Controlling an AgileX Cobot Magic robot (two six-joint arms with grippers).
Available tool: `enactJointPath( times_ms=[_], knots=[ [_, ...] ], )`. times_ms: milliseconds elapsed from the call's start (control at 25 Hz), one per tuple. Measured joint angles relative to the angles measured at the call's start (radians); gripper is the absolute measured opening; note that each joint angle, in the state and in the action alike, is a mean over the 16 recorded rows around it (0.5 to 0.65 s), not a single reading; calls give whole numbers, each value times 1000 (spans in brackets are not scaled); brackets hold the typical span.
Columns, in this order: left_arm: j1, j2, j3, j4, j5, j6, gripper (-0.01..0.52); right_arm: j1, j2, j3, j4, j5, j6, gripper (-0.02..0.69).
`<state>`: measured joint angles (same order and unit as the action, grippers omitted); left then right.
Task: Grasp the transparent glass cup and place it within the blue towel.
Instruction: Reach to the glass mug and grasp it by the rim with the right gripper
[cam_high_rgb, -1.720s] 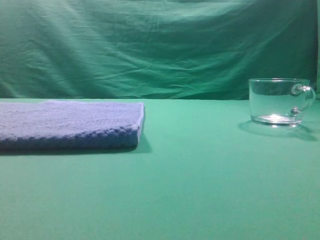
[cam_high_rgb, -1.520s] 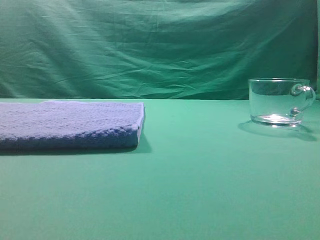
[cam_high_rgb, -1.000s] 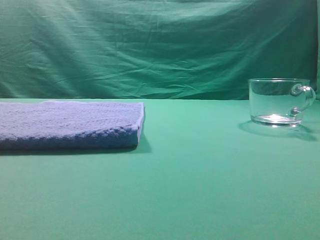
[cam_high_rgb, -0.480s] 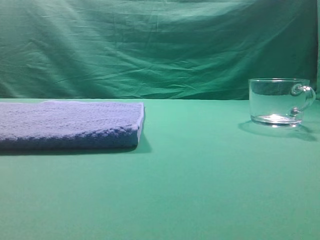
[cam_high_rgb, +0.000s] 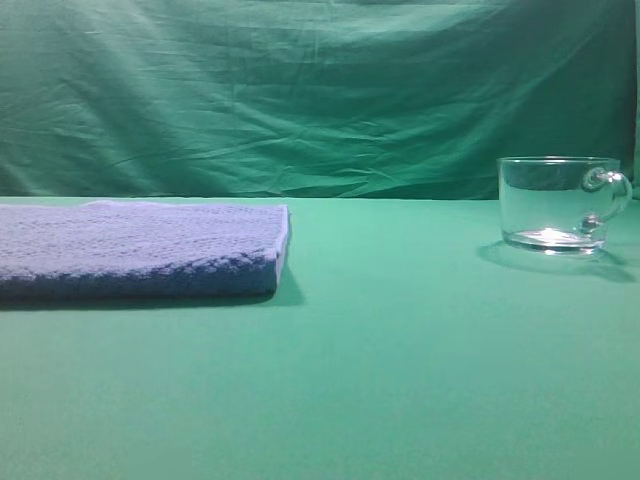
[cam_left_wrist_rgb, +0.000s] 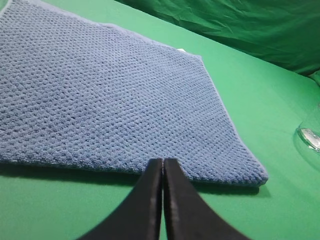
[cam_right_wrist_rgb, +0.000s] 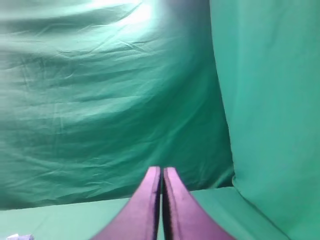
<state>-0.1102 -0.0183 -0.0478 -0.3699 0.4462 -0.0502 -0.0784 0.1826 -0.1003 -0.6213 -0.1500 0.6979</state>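
Two task items sat well apart on the green cloth-covered tabletop (cam_high_rgb: 400, 380): the squat transparent glass cup (cam_high_rgb: 556, 203) with its small loop handle stood upright at the far right, and the folded, nubby blue towel (cam_high_rgb: 140, 250) lay flat at the left. The left claw (cam_left_wrist_rgb: 162, 165) hung with its dark fingers pressed together just before the towel's near edge, holding nothing. The right claw (cam_right_wrist_rgb: 161, 172) was likewise closed and empty, facing the wrinkled green backdrop (cam_right_wrist_rgb: 100, 100).

A: What colour is the blue towel (cam_high_rgb: 140, 248)?
B: Blue-lavender, nubby waffle pattern. The tabletop (cam_high_rgb: 400, 380) and backdrop (cam_high_rgb: 300, 90) are green.
A: And the transparent glass cup (cam_high_rgb: 556, 202)?
B: Clear. The left pincer (cam_left_wrist_rgb: 163, 165) is black.
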Motion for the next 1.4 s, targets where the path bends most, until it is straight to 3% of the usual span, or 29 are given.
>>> enactJointPath(
  times_ms=[400,680,960,1400],
  knots=[
    [0,0,0,0,0,0,0,89,472,-182,-631,-108,524,0],
    [0,0,0,0,0,0,0,162,736,-275,-949,-252,759,0],
    [0,0,0,0,0,0,0,182,840,-322,-1095,-356,875,0],
    [0,0,0,0,0,0,0,183,850,-331,-1115,-369,1090,0]
  ],
)
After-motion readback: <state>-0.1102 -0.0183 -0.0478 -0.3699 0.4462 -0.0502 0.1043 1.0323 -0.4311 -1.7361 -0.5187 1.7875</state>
